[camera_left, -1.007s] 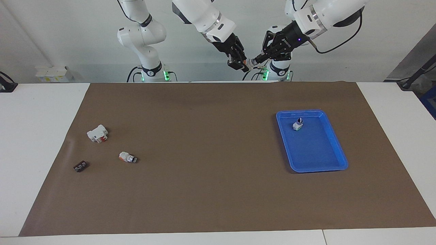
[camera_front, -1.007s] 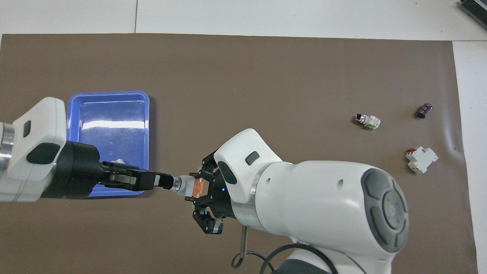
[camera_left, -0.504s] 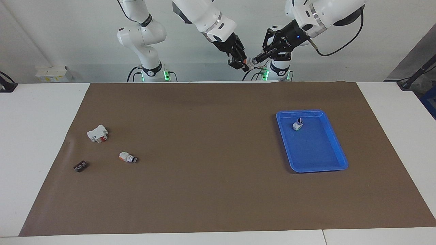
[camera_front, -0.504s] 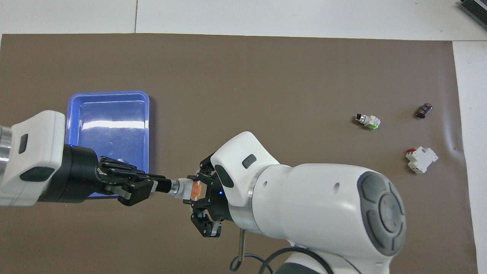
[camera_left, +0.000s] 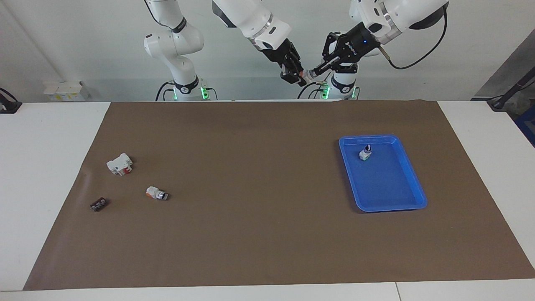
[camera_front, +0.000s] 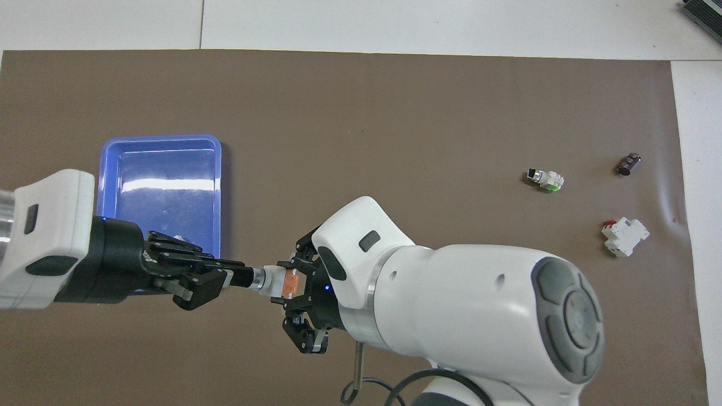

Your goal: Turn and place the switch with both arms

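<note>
The switch [camera_front: 274, 279] hangs in the air between both grippers, above the worktop's [camera_left: 267, 234] robot-side edge. The right gripper [camera_front: 295, 279] pinches its orange base; the left gripper [camera_front: 240, 277] is pressed onto its black knob. A blue tray [camera_left: 411, 184] lies below the left gripper.

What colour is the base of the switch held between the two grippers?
Orange. The switch shows its orange base best in the overhead view, gripped by the right gripper.
</note>
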You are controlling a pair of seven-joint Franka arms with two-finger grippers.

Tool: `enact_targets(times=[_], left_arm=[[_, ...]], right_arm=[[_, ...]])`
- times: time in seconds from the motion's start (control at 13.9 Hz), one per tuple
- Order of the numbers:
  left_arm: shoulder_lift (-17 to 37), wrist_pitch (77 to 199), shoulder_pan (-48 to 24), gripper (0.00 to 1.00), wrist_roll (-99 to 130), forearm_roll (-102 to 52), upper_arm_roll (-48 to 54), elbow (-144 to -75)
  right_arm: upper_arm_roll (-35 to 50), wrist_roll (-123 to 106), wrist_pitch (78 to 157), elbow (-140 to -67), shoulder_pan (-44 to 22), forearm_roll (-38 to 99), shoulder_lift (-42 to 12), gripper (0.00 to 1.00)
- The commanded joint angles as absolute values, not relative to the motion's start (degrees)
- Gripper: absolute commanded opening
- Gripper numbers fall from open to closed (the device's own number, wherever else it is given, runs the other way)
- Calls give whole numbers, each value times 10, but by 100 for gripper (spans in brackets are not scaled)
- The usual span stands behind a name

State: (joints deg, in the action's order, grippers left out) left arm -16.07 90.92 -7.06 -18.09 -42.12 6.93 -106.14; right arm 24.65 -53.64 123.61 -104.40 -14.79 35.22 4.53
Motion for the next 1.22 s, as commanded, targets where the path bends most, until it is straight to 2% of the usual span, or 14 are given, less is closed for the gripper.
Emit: enact_targets(times=[0.0, 0.29, 0.36, 0.65, 1.15], left_arm=[[-194, 860, -75, 0, -196, -413, 69, -1084], [-194, 860, -73, 0, -202, -412, 69, -1081], [-194, 860, -74, 0, -200, -412, 69, -1081], [-194, 860, -74, 0, -199, -403, 69, -1081], [-192, 917, -71, 0, -211, -267, 71, -1093]], right_arm=[[243, -530, 1256, -1047, -133, 357, 44, 0], [243, -496, 1255, -1046, -133, 356, 44, 0], [243, -489, 1256, -1046, -133, 351, 43, 99], [243, -487, 1255, -1045, -133, 350, 43, 100], [240, -486, 1243, -1048, -98, 349, 43, 100]])
